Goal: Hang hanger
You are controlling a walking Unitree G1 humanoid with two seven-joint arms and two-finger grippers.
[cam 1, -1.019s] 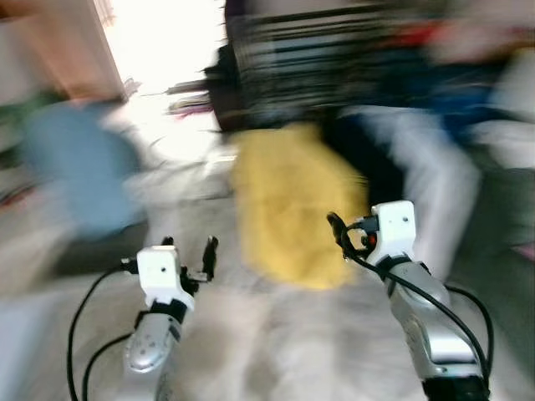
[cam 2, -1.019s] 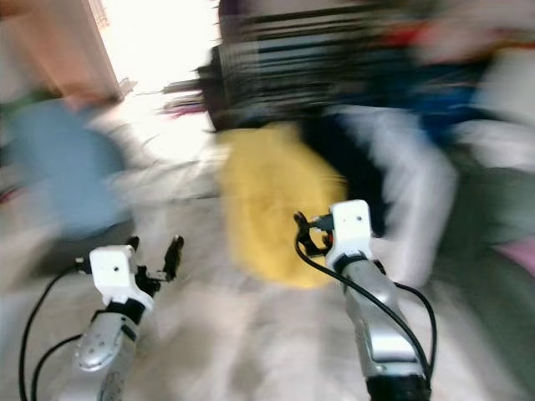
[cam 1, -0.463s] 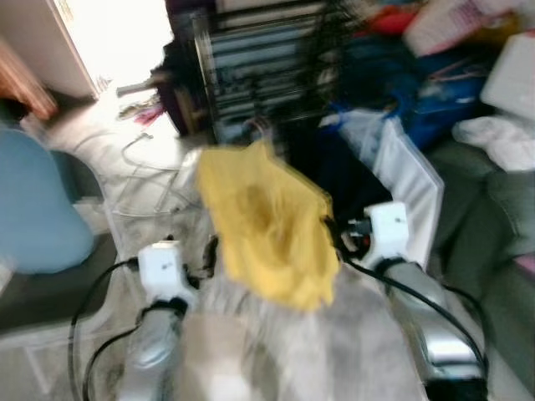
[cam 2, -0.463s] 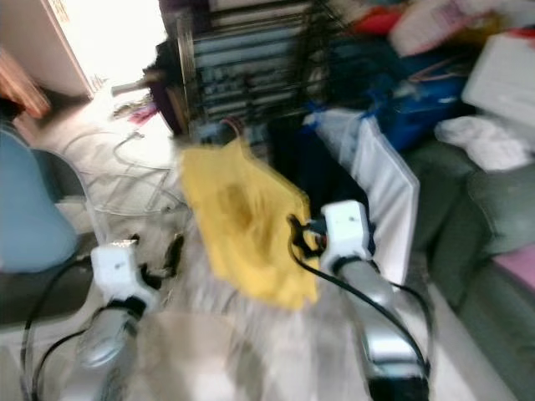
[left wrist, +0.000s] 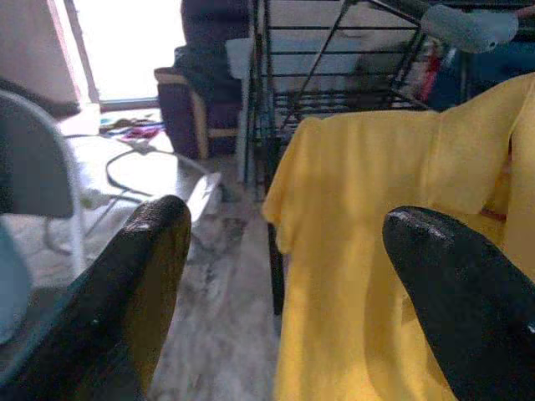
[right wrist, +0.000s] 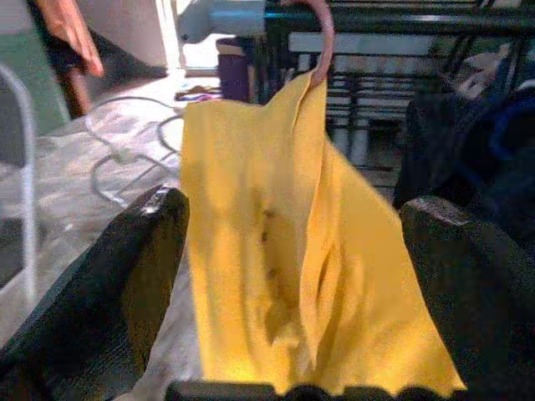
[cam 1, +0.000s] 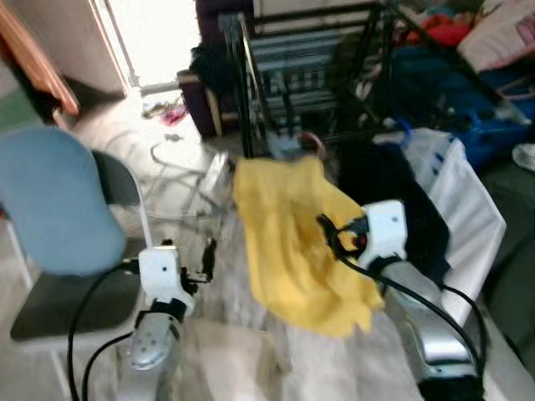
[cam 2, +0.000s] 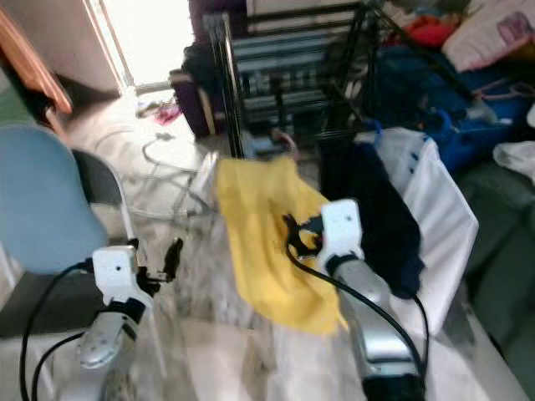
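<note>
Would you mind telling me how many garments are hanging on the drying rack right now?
3 that I can make out: a yellow shirt in front on a pink hanger hook, a dark garment beside it, and a white one to the right. Others may be hidden behind.

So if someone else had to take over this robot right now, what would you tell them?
Left gripper: jaws open, empty, held low near the blue chair.
Right gripper: jaws open, right in front of the yellow shirt.
The shirt's pink hanger hook sits at the black drying rack rail.
Done: hanger looks hung, though blur leaves doubt.
Left: check the hook, then back away.
</note>
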